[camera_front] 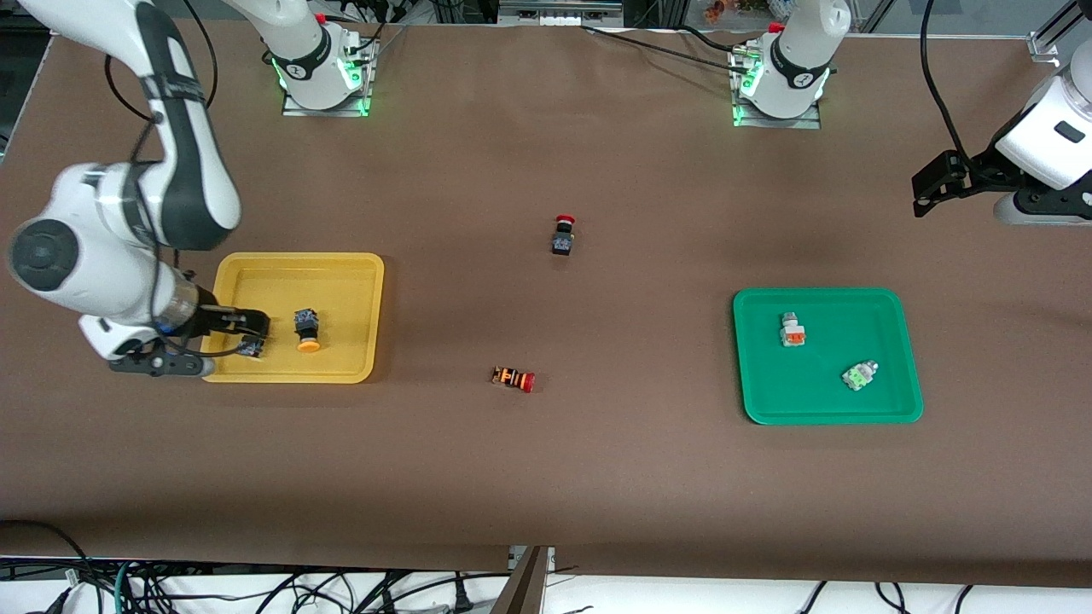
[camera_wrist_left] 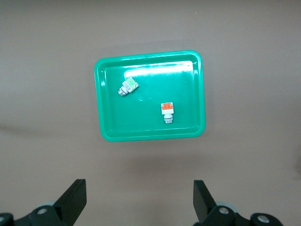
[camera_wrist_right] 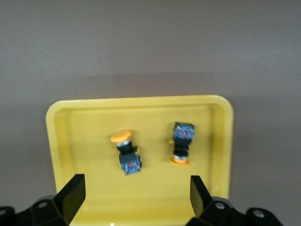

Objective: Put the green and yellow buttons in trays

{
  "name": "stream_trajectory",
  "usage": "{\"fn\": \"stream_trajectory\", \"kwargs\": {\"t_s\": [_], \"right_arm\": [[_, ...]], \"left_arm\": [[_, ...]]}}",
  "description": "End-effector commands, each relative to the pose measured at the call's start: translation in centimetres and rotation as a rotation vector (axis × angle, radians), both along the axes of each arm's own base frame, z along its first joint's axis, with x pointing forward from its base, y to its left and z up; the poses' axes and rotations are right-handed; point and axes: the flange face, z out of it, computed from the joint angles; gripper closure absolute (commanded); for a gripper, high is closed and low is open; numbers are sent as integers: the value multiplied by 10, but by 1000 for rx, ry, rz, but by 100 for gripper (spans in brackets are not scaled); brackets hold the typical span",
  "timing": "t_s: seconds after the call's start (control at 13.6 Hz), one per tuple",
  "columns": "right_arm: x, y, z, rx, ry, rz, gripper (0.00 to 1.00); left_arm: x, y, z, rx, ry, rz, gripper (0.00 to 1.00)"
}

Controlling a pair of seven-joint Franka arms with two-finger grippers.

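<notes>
We see the right gripper [camera_front: 247,334] hanging over the yellow tray [camera_front: 358,271], wrist bent so the arm reaches in from its end of the table; its fingers [camera_wrist_right: 71,194] stand wide apart, holding nothing. In that tray lie two yellow-capped buttons [camera_wrist_right: 127,151] with black bodies, both on their sides and apart from each other. The second one [camera_wrist_right: 181,142] lies near the tray wall.

The left gripper [camera_front: 934,183] waits above bare table at the left arm's end, farther from the front camera than the green tray [camera_front: 887,305], its fingers [camera_wrist_left: 73,200] also spread wide and empty. In that glossy, round-cornered tray rest two pale grey buttons, one orange-faced [camera_front: 792,331], one green-faced [camera_front: 858,375], well apart.

Two red-capped switches lie on the brown table between the trays: a black one [camera_front: 563,235] and an orange-striped one [camera_front: 514,379].
</notes>
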Motion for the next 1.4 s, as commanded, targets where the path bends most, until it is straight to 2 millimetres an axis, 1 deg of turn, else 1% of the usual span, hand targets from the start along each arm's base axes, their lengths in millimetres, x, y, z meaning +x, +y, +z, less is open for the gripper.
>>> {"fn": "stream_trajectory", "kwargs": {"t_s": [0.0,0.15,0.37,0.44,0.51,0.66,0.74,0.88,0.96,1.1,1.18,1.32], "right_arm": [[9,0,64,22,22,18,1],[5,-6,102,20,23,12,1],[-3,-17,133,20,8,2,1],[-4,-17,139,22,1,13,1],[-7,-17,147,25,-13,24,1],[-7,-19,150,24,-17,34,1],[-12,-19,163,26,-35,37,1],[-17,-22,176,31,-50,34,1],[-25,-26,195,38,-78,31,1],[-38,-34,207,46,-89,19,1],[-45,-43,205,54,-81,7,1],[-59,-44,207,49,-80,6,1]], "left_arm": [[-4,-3,8,-18,5,3,0],[-4,-3,8,-18,5,3,0],[-4,-4,8,-18,5,1,0],[-5,-12,8,-16,5,-12,0],[-5,-13,8,-16,6,-14,0],[-5,-13,8,-16,5,-14,0],[-5,-13,8,-16,5,-15,0],[-5,-13,8,-16,6,-14,0],[-5,-13,8,-16,5,-14,0],[-5,-13,8,-16,6,-14,0],[-5,-14,8,-16,6,-15,0],[-5,-14,8,-16,5,-15,0]]}}
